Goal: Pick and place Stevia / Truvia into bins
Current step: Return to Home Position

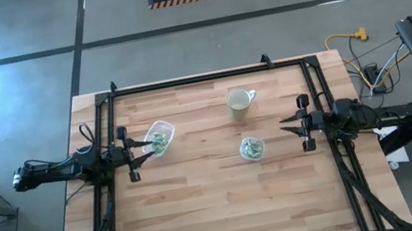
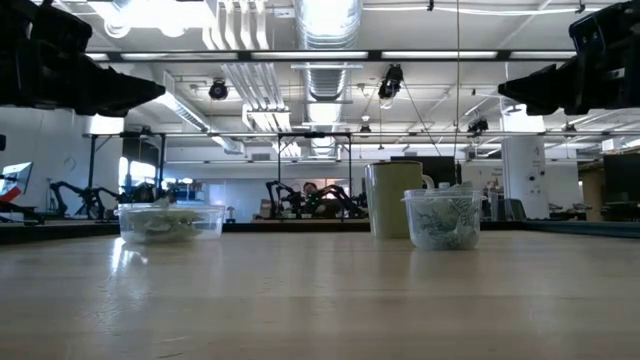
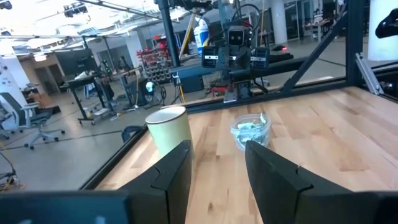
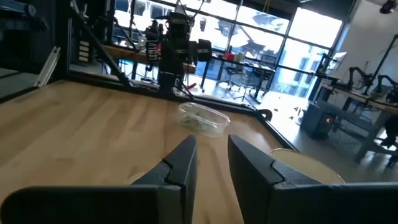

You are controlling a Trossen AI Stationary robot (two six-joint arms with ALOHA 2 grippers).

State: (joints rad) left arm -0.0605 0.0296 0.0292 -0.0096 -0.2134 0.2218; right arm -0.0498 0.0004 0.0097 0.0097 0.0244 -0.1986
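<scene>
From above, left arm (image 1: 62, 168) and right arm (image 1: 367, 115) stretch level inward. Packets (image 1: 160, 141) lie in the wide bin (image 1: 166, 127) just before the left jaws, others in the small bin (image 1: 243, 145) near the right jaws. Wrist views: both jaws slightly apart, empty.

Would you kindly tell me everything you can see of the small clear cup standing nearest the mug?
The small clear cup is see-through plastic, squarish with rounded corners and a slightly wider rim, open on top. It stands upright on the wooden table, near its middle, close to the pale mug but apart from it. Green-and-white packets fill much of it. Only the table touches it from outside.
</scene>
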